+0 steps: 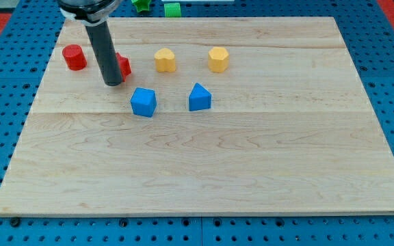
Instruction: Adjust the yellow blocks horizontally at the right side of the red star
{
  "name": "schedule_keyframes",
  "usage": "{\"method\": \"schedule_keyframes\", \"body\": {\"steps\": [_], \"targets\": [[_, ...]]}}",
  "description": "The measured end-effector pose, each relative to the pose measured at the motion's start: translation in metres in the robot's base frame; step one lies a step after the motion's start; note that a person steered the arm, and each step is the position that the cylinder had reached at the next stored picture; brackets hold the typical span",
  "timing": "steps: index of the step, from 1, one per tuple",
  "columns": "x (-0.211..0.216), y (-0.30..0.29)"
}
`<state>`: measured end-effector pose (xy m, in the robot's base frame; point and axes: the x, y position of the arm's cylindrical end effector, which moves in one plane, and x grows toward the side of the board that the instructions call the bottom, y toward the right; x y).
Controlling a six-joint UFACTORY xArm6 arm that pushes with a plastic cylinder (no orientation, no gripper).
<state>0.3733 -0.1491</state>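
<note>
The tool is a bare rod with no jaws, so it neither spreads nor pinches anything; my tip (113, 83) rests on the wooden board (204, 171) at the near-left edge of the red star (122, 65), which the rod partly hides, so contact cannot be confirmed. The two task blocks, the left yellow block (165, 60) and the right yellow block (218, 59), sit to the right of the star, well apart from each other and roughly level along the far part of the board. The principal risk is displacement of the star itself: any rightward travel from the present position would probably push the reference block and spoil the row. A second risk lies in the blue cube (143, 102) and the blue block (199, 98) just near of the yellow pair; a route passing between them could nudge either. A red cylinder (74, 57) stands to the left, and green blocks (172, 8) lie beyond the far edge.
</note>
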Motion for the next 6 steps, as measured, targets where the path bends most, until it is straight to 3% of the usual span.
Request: {"method": "schedule_keyframes", "body": {"steps": [2, 4, 6], "targets": [[-0.034, 0.001], [0.013, 0.011], [0.018, 0.032]]}}
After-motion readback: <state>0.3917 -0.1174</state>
